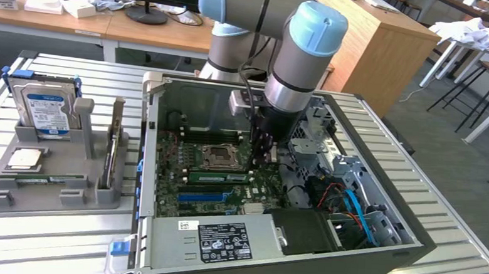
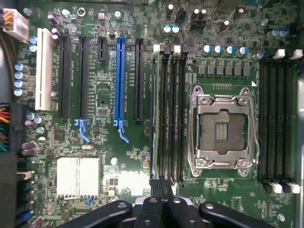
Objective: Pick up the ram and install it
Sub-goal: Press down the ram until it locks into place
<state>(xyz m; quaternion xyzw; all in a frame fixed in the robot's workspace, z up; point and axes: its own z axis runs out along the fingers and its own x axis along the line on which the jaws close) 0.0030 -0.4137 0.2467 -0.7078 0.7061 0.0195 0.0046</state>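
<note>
My tool (image 1: pixel 263 155) is closed, its fingers pressed together just above the ram (image 1: pixel 219 175), which lies seated in a slot beside the empty CPU socket (image 1: pixel 219 154). My arm (image 1: pixel 303 58) reaches straight down into the open computer case (image 1: pixel 407 240). On the worktop (image 1: pixel 452 251), at the exterior view's left, a grey holder (image 1: pixel 49 186) carries a hard drive (image 1: pixel 47 111).

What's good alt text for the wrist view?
The shut gripper hangs over a green motherboard, at the end of a bank of black memory slots beside the empty CPU socket. A blue expansion slot and a silver heatsink lie further along the board.
</note>
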